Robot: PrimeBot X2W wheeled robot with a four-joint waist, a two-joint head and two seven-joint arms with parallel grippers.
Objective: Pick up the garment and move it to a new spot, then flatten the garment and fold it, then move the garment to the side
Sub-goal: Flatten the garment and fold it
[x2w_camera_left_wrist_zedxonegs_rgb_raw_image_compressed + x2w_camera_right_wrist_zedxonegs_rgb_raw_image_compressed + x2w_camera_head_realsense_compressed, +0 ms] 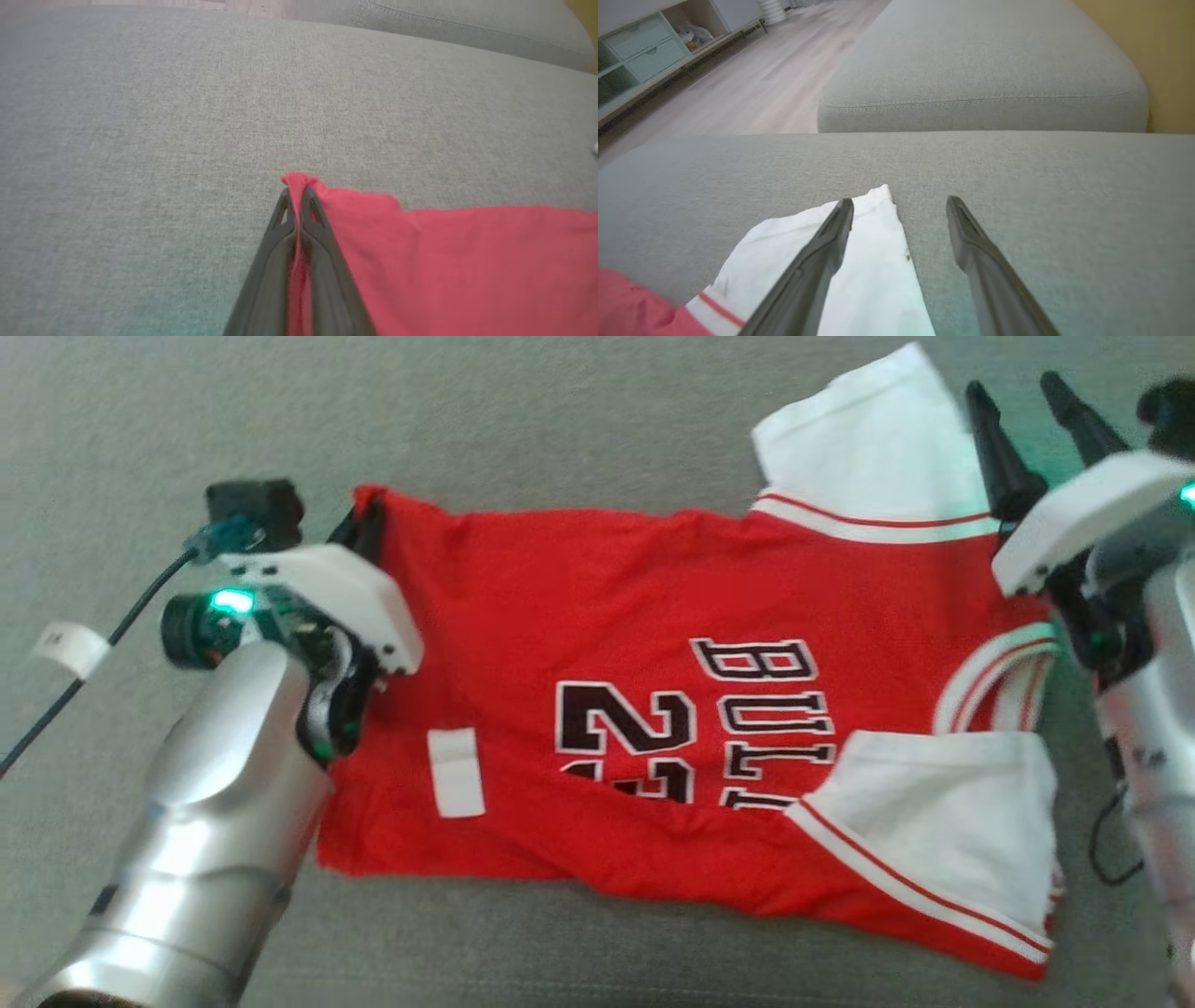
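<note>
Left arm: silver forearm (215, 821) at near left, reaching toward the far side over the grey sofa (280, 411).
Cable: dark lead (84, 672) with a white tag on it, running off left from the wrist.
Jersey: red (597, 588), spread nearly flat on the sofa in mid scene, length running left to right, hem to the left, neck and sleeves to the right. Some creases along the near edge.
Near sleeve: white with a red stripe (943, 803), folded in over the red body at near right.
Patch: small white rectangle (456, 772) on the red cloth, near left part of the body.
Print: black letters and numerals edged in white (691, 719), centre, partly covered by the near sleeve.
Left claw: (295, 196) pressed together on the jersey's far left hem corner. Red cloth shows between the two fingers and pokes out past the tips. Cannot tell whether the corner is off the sofa.
Far sleeve: white (859, 439), lying out flat on the sofa at far right.
Right claw: (900, 203) spread wide, holding nothing. One finger is over the far sleeve's tip, the other over bare sofa. Contact with the cloth cannot be told.
Second cushion: grey, seamed (980, 70), beyond the right claw.
Floor: pale wood (775, 79), far left of that cushion.
Wall: yellow (1171, 60), far right.
</note>
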